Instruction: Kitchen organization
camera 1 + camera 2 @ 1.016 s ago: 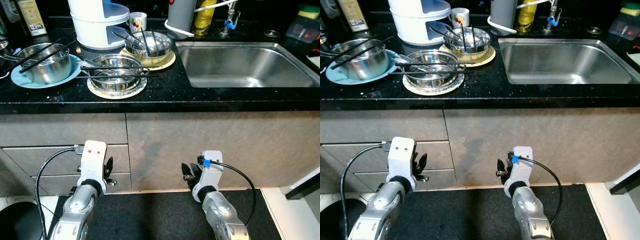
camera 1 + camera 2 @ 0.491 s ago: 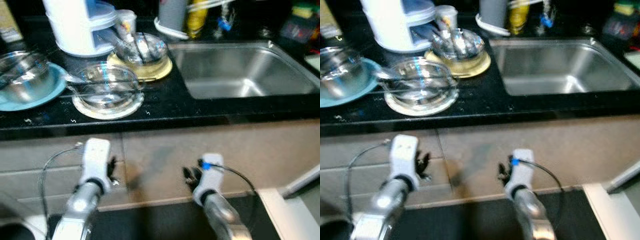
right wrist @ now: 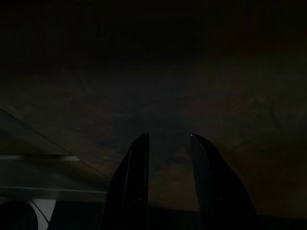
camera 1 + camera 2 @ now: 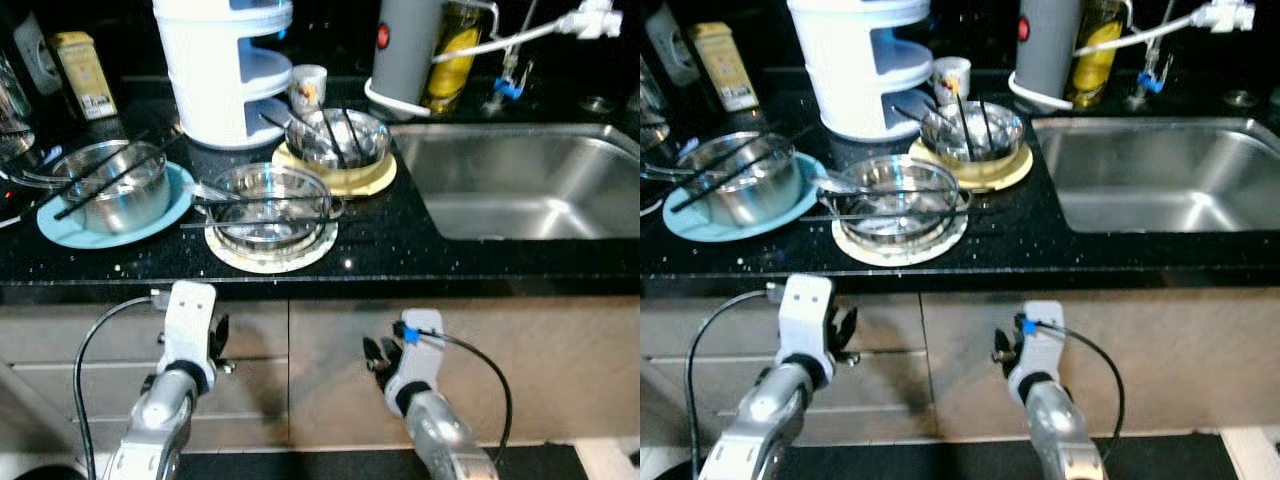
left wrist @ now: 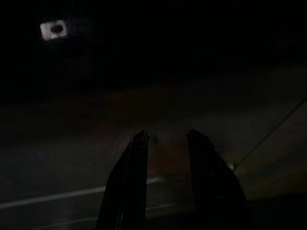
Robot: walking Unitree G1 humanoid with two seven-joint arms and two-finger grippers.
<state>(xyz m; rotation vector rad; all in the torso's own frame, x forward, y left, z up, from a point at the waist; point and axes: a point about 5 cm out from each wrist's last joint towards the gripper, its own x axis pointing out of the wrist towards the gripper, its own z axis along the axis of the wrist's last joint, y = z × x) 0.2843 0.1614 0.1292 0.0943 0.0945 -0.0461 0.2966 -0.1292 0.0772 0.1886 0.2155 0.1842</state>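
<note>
Three steel bowls stand on the black counter. One bowl rests on a blue plate, a middle bowl on a pale plate, and a back bowl on a yellow plate. Black chopsticks lie across each bowl. My left gripper and right gripper hang low in front of the cabinet fronts, below the counter edge. In the dark wrist views both the left gripper and the right gripper are open with nothing between the fingers.
A steel sink is set into the counter at the right. Behind the bowls stand a white tiered appliance, a small mug, a grey jug, a yellow bottle and a tin. Drawer fronts face me.
The whole picture has shifted down and to the right after a blurred moment, so the camera moved. Both arms hang as before, and the bowls have not moved.
</note>
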